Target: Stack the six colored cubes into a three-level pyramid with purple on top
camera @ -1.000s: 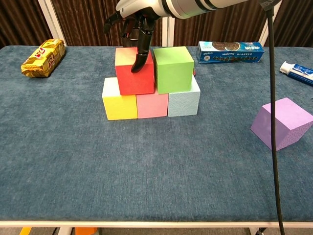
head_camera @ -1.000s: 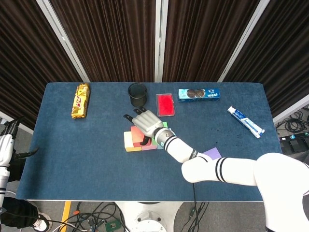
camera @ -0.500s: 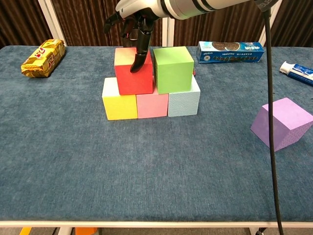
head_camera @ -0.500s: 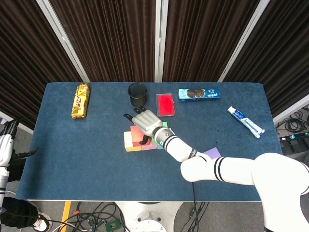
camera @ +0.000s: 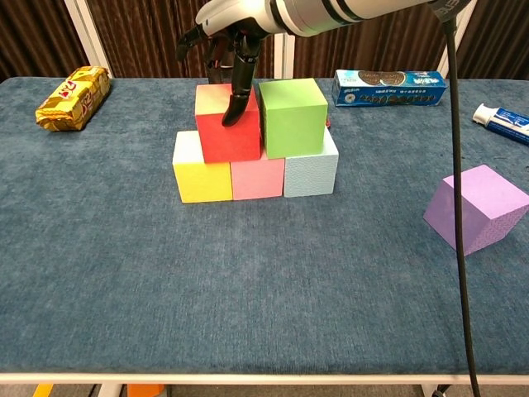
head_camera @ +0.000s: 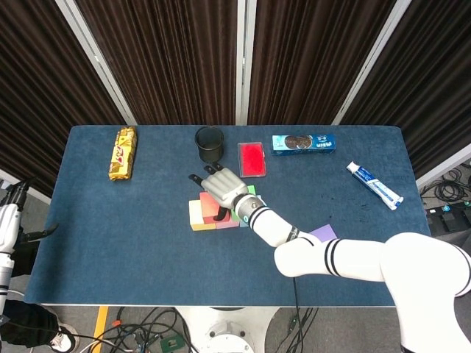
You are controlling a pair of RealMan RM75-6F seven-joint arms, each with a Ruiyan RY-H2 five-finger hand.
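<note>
Yellow (camera: pixel 202 172), pink (camera: pixel 257 179) and pale blue (camera: pixel 312 171) cubes sit touching in a row as your base; red (camera: pixel 228 124) and green (camera: pixel 293 117) sit side by side on top, so two levels look done; only the purple cube (camera: pixel 481 205) is left, lying tilted on the table (camera: pixel 248 298) well apart to the right; your right hand (camera: pixel 234 25) grips the red cube between thumb and fingers, one fingertip down against its front face; your left hand (head_camera: pixel 7 220) shows only at the frame edge, and I cannot tell its state; next you need purple centred on red and green.
</note>
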